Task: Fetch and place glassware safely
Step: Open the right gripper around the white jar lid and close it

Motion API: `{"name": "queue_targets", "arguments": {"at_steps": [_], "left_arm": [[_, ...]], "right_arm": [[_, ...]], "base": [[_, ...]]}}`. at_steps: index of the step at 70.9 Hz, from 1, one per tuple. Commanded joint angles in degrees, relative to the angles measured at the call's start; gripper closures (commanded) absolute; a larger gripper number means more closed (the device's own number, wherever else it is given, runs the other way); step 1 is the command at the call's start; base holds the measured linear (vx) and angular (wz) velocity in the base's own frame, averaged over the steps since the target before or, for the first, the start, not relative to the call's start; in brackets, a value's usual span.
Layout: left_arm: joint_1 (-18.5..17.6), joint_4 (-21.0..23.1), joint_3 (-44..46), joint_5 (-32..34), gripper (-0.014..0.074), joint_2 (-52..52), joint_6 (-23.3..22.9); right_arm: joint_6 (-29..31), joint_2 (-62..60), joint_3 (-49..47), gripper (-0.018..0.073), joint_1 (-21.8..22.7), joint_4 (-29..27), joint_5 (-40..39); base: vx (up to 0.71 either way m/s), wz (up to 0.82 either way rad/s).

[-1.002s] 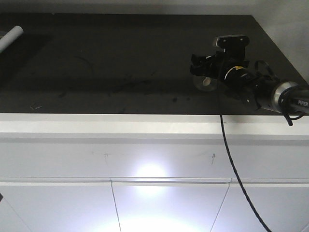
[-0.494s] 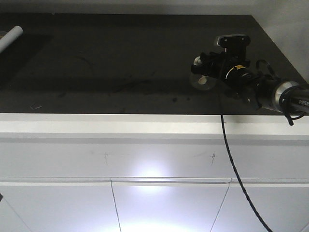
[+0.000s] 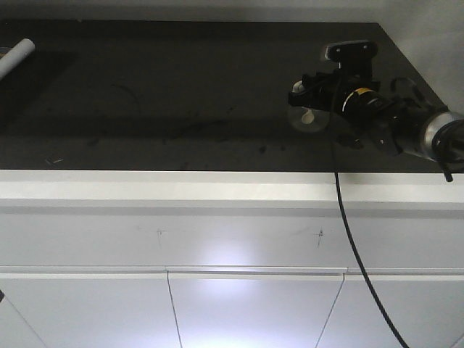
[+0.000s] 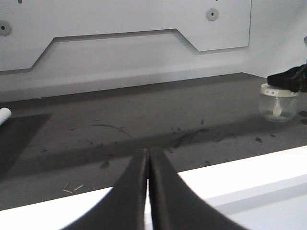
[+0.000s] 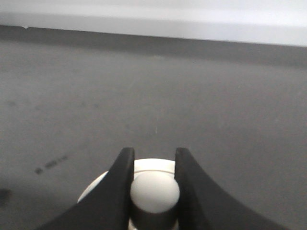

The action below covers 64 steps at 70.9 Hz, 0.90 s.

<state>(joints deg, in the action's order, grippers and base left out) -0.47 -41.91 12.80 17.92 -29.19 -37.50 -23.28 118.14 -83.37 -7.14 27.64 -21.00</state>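
Note:
The glassware is a small clear jar (image 3: 308, 117) with a cream-white lid, at the right side of the black countertop (image 3: 145, 94). My right gripper (image 3: 303, 93) is over it, shut on the lid's round knob (image 5: 154, 191). In the right wrist view the two fingers (image 5: 123, 165) clamp the knob from both sides, with the gripper (image 5: 153, 154) above the lid (image 5: 153, 164). The left wrist view shows the jar (image 4: 279, 101) far right under the black gripper. Whether it rests on the counter I cannot tell. My left gripper (image 4: 147, 152) is shut and empty, in front of the counter's white front edge.
A white cylinder (image 3: 16, 56) lies at the counter's far left and also shows in the left wrist view (image 4: 3, 114). A black cable (image 3: 348, 239) hangs from the right arm across the white cabinet front. A white wall panel (image 4: 120, 43) backs the counter. Small scraps (image 4: 72, 187) lie near the front edge.
My right arm has shifted slightly back and to the right, and the jar has moved a little with it. The left gripper shows no change.

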Motion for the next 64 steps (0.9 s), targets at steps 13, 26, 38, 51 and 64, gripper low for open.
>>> {"name": "queue_targets", "arguments": {"at_steps": [13,26,38,51,64], "left_arm": [[-0.38,1.08,1.54,2.85,0.0603,-0.21,-0.56],[-0.38,1.08,1.54,2.85,0.0603,-0.21,-0.56],[-0.38,1.08,1.54,2.85,0.0603,-0.21,-0.56],[-0.38,1.08,1.54,2.85,0.0603,-0.21,-0.56],[-0.38,1.08,1.54,2.78,0.0603,-0.21,-0.56]], "right_arm": [[-9.26,-13.58,2.98,0.0564,0.00,9.51,-4.95],[-10.95,-21.54,14.46,0.0563,0.00,12.51,-10.70],[-11.63,-29.02,23.84,0.0563,0.00,13.76,-13.78],[-12.70,-35.53,30.25,0.0563,-1.08,14.13,-15.63],[-12.99,-39.32,31.46,0.0563,-8.28,16.52,-12.49]], "base": [[0.00,0.00],[0.00,0.00],[0.00,0.00],[0.00,0.00],[0.00,0.00]]}}
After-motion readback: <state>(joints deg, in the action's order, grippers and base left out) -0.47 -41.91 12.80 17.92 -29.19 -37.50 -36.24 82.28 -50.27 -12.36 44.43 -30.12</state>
